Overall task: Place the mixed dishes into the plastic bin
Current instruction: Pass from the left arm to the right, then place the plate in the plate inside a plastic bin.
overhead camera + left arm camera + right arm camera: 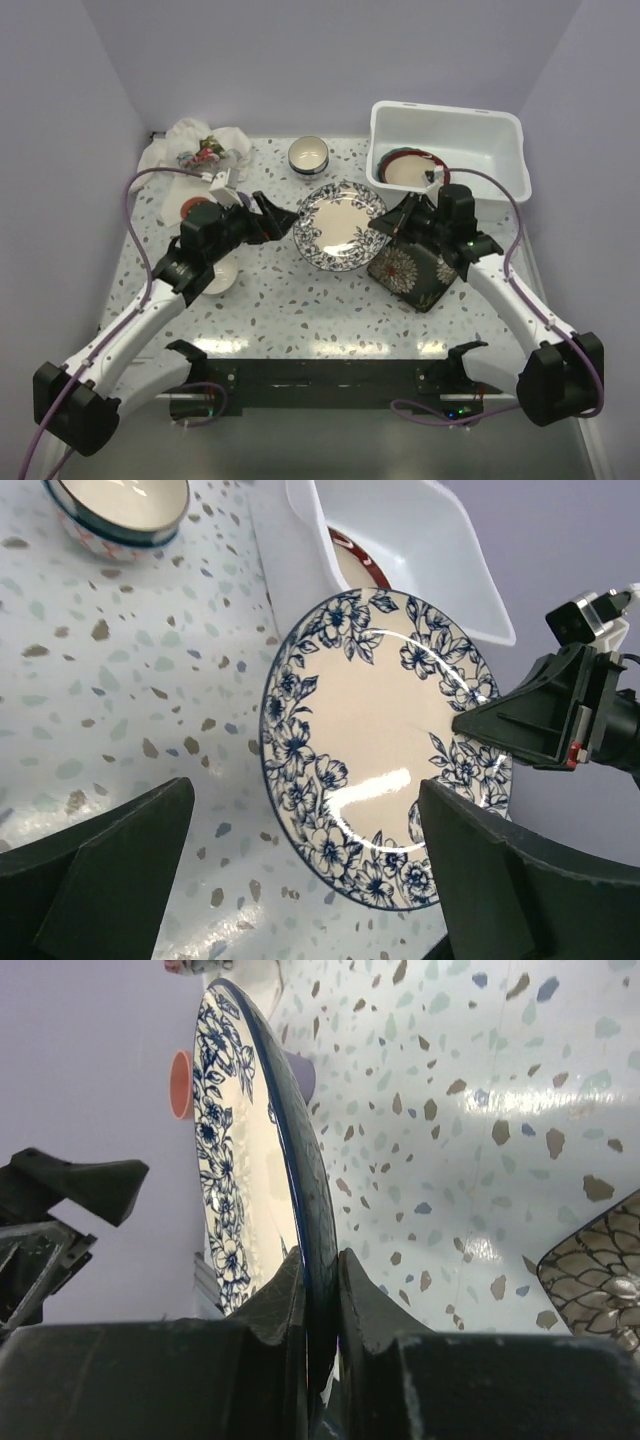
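My right gripper (385,226) is shut on the right rim of the blue-patterned plate (338,226), which it holds at mid-table. In the right wrist view its fingers (275,1295) pinch the plate's edge (305,1190). My left gripper (272,216) is open and empty just left of the plate. Its fingers (105,865) frame the plate (375,745) in the left wrist view without touching it. The white plastic bin (485,130) at back right holds a red-rimmed plate (408,172) and a teal plate. The dark floral square plate (415,272) lies under my right arm.
A small bowl (308,153) stands at the back centre. A white printed cloth (200,148) lies at the back left. An orange cup (193,208) and a pale bowl (220,278) sit beside my left arm. Walls close in on three sides.
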### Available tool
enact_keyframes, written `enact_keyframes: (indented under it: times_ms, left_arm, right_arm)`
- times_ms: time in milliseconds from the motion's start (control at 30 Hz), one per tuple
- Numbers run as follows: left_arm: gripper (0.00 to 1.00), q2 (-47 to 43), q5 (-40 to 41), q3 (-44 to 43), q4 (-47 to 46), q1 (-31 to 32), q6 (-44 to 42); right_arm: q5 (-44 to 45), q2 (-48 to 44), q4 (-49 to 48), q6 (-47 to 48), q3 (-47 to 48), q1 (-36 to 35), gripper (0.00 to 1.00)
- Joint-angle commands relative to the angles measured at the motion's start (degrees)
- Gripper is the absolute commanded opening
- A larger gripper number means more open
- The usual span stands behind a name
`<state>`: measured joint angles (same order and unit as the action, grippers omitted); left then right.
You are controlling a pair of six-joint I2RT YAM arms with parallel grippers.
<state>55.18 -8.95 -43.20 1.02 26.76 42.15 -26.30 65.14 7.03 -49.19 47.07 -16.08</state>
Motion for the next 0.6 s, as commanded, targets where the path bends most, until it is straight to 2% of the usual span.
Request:
enact_keyframes:
  times_ms: [0,200,400,567]
  left_arm:
    - [1.00,-7.52,11.30,-5.13,9.43,0.39,-11.55]
    - [1.00,-17.71,23.62,-1.47,16.56,0.57,-18.33]
    - [1.00,-26.07,27.40,6.80,17.53,0.57,-20.61]
    - [1.00,-27.23,28.98,9.89,15.86,0.57,-24.12]
  right_arm:
    - [-1.55,-0.81,-1.32,0.85,9.79,3.49,0.00]
    - [-4.28,3.14,-3.07,-0.73,15.76,11.49,0.00]
    - [-2.88,9.12,-3.51,-0.29,22.97,15.98,0.00]
    - [-0.15,13.51,-8.50,-2.40,25.09,21.52,0.00]
